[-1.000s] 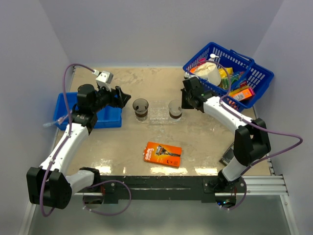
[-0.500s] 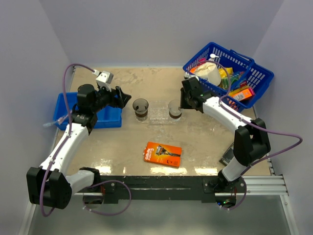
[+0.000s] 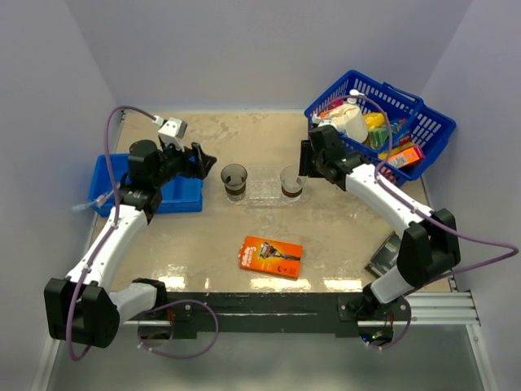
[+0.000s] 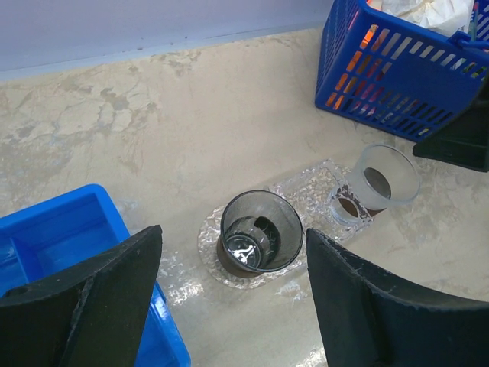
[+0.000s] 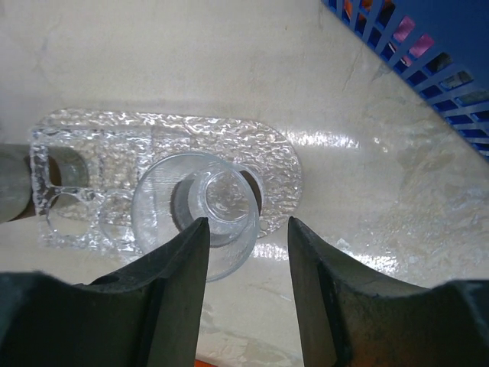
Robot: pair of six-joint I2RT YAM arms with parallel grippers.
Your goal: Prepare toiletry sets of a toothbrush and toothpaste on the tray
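Tray (image 3: 262,191) lies long axis left to right, a cup on each end. Over its right cup (image 3: 291,181) hangs the right gripper (image 5: 246,229), jaws apart and holding nothing; the left gripper (image 4: 231,237), also apart, is off its left end. The basket (image 3: 370,79), behind its right end, is nearer the right arm; I cannot pick out any toothpaste.

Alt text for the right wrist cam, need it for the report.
A clear cup stands on a clear textured tray, just beyond the open right end effector at the bottom of the frame. A blue plastic basket cuts across the top right corner.
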